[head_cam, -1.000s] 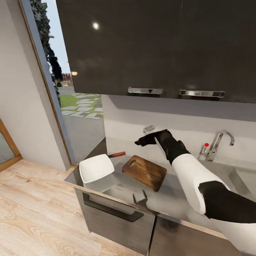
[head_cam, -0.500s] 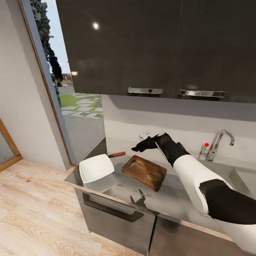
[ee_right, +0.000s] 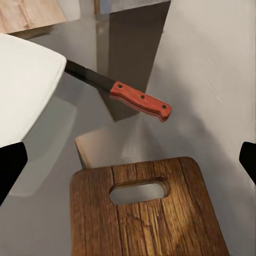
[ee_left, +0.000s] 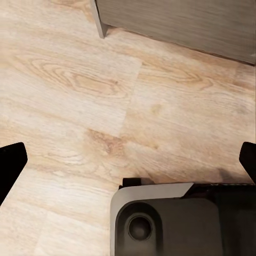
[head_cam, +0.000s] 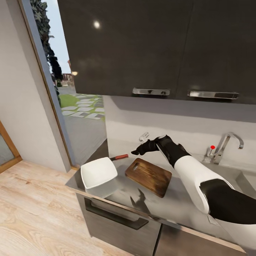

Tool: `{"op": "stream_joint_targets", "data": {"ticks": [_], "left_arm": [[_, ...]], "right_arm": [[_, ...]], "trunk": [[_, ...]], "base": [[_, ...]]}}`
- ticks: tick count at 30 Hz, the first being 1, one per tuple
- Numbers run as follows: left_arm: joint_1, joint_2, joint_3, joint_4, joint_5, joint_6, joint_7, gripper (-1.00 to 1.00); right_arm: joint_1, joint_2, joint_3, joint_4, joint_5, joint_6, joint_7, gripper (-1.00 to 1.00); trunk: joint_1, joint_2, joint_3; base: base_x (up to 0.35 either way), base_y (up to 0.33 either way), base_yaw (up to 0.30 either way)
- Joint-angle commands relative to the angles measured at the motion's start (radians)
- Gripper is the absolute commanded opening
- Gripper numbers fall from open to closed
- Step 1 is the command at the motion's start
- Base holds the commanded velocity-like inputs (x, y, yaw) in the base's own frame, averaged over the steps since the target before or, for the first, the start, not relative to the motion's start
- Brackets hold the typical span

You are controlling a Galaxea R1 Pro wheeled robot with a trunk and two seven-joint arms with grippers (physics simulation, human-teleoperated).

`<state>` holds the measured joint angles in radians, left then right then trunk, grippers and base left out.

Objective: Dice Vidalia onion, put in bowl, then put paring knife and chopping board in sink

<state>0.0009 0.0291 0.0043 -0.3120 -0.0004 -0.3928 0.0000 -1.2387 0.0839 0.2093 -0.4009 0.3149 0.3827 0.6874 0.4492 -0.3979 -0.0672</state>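
Right gripper (head_cam: 136, 152) hovers above the far end of the board (head_cam: 148, 176), jaws apart and empty, aimed toward the knife (ee_right: 121, 94), which lies flat on the tabletop (head_cam: 185, 202) between the bowl (head_cam: 98, 173) and the wall. Best bet: come down over the red handle, jaws straddling it crosswise, clear of bowl rim and wall. Left gripper (ee_left: 128, 160) is spread wide over the floor; no onion on the board.
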Motion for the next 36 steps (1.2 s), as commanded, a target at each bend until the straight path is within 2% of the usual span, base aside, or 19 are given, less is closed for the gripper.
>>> {"op": "stream_joint_targets", "data": {"ticks": [1, 7, 9, 14, 17, 18, 19, 24, 30, 36], "left_arm": [[0.0, 0.0, 0.0, -0.001, 0.0, -0.001, 0.0, 1.0], [0.0, 0.0, 0.0, -0.001, -0.001, -0.001, 0.0, 1.0], [0.0, -0.001, 0.0, -0.001, -0.001, -0.001, 0.0, 1.0], [0.0, -0.001, -0.001, 0.0, -0.001, -0.001, 0.0, 1.0], [0.0, -0.001, -0.001, 0.0, -0.001, -0.001, 0.0, 1.0], [0.0, -0.002, -0.001, 0.001, -0.001, -0.001, 0.0, 1.0], [0.0, -0.002, -0.001, 0.001, -0.001, -0.001, 0.0, 1.0], [0.0, -0.002, -0.001, 0.001, -0.001, -0.001, 0.0, 1.0], [0.0, -0.002, -0.001, 0.001, -0.001, -0.001, 0.0, 1.0], [0.0, -0.002, -0.001, 0.001, -0.001, -0.001, 0.0, 1.0]], "right_arm": [[-0.001, -0.001, 0.0, 0.009, 0.009, -0.01, 0.005, 1.0], [-0.001, -0.004, 0.019, 0.046, 0.013, -0.033, 0.006, 1.0], [-0.001, -0.005, 0.047, 0.056, 0.032, -0.038, 0.006, 1.0], [-0.001, -0.014, 0.07, 0.081, 0.064, -0.085, 0.041, 1.0], [-0.001, -0.031, 0.074, 0.104, 0.072, -0.129, 0.104, 1.0], [-0.001, -0.06, 0.075, 0.112, 0.074, -0.156, 0.152, 1.0], [-0.001, -0.07, 0.076, 0.113, 0.074, -0.162, 0.166, 1.0], [-0.001, -0.088, 0.076, 0.118, 0.075, -0.195, 0.205, 1.0], [-0.001, -0.09, 0.076, 0.119, 0.074, -0.205, 0.213, 1.0], [-0.001, -0.09, 0.076, 0.139, 0.075, -0.207, 0.214, 1.0]], "trunk": [[0.001, -0.002, -0.002], [0.001, -0.002, -0.002], [0.001, -0.002, -0.002], [0.001, -0.002, -0.002], [0.001, -0.002, -0.002], [0.001, -0.002, -0.002], [0.001, -0.002, -0.002], [0.001, -0.002, -0.002], [0.001, -0.002, -0.002], [0.001, -0.002, -0.002]], "base": [[0.055, 0.033, 0.0], [0.023, 0.013, 0.0], [0.005, 0.003, 0.0], [0.002, 0.001, 0.0], [0.0, 0.0, 0.0], [0.0, 0.0, 0.0], [0.0, 0.0, 0.0], [0.0, 0.0, 0.0], [0.02, 0.0, 0.0], [0.239, 0.0, 0.0]]}}
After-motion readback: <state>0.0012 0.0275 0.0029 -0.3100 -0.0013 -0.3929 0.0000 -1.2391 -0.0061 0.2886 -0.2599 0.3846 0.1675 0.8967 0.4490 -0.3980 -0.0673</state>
